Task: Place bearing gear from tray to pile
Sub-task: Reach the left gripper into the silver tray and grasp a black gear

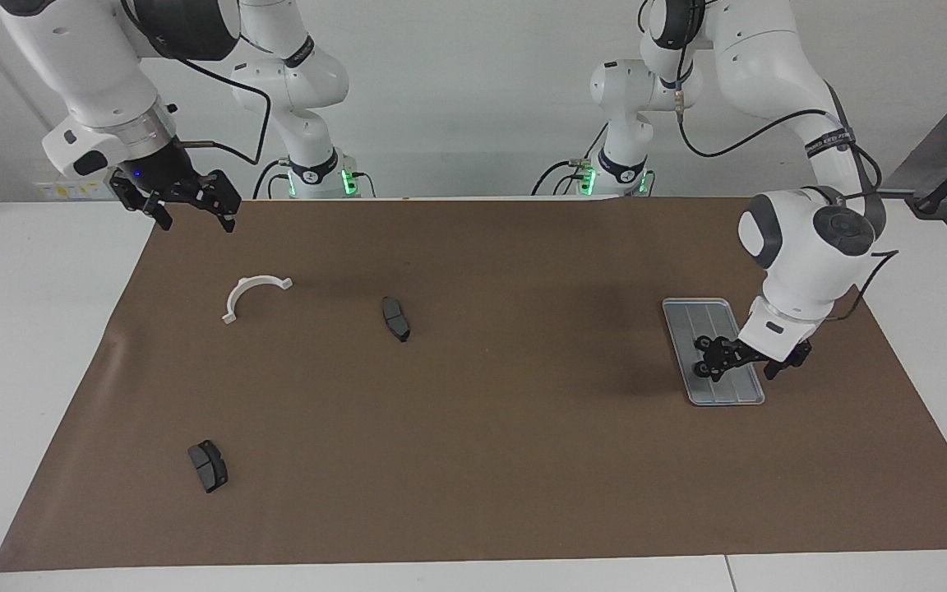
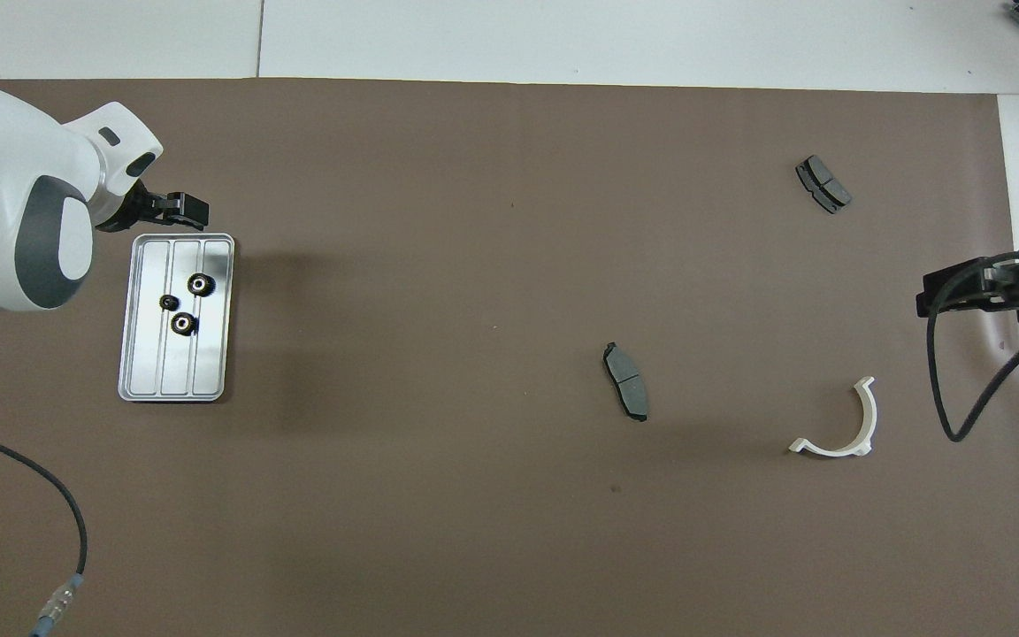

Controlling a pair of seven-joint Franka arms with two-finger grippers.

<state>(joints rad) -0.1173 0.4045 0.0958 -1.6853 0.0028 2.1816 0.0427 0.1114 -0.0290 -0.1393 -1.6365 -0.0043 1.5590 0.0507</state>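
Hovering over the tray (image 1: pixel 674 312), the left gripper (image 1: pixel 751 362) (jaws spread, empty) must descend onto a bearing gear (image 2: pixel 200 284).
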